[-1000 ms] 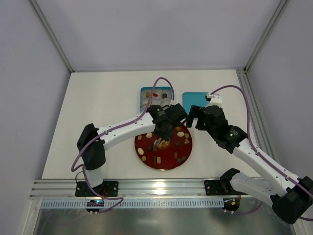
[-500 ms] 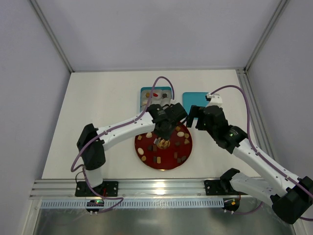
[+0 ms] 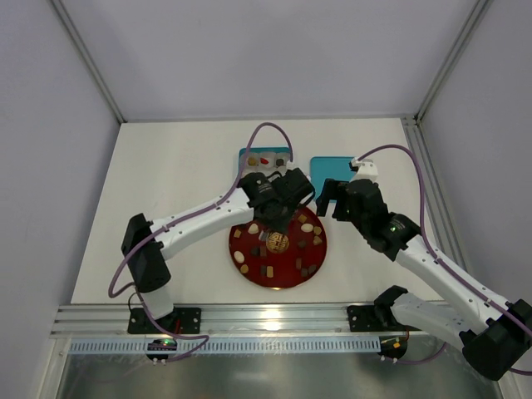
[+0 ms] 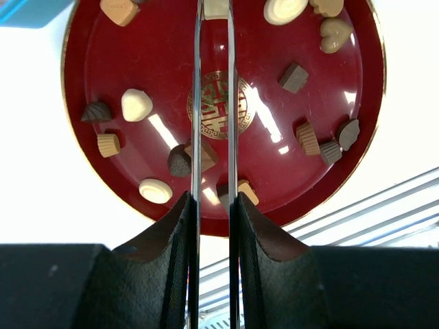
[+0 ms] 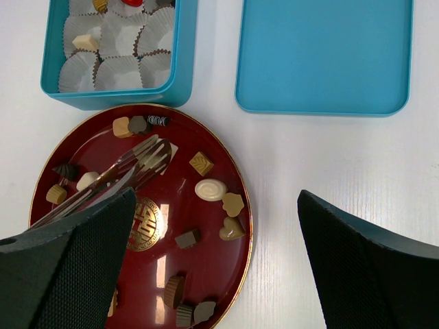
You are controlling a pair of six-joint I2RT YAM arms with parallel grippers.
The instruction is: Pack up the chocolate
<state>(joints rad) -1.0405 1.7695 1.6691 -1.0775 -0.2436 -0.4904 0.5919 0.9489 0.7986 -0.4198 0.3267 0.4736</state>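
Steel tongs (image 5: 140, 163) clamped in the left fingers (image 4: 158, 274) point straight ahead, a cream chocolate (image 4: 216, 7) between their tips above the red plate (image 4: 137, 55); the right fingers (image 5: 68, 274), spread wide, stand farther off.

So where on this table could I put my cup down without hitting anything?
The wide bare table left of the red plate and box, and the strip beyond box and lid. Crowded: the plate, with chocolates and the tongs over it.

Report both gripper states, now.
Left gripper: shut on the metal tongs.
Right gripper: open, holding nothing.
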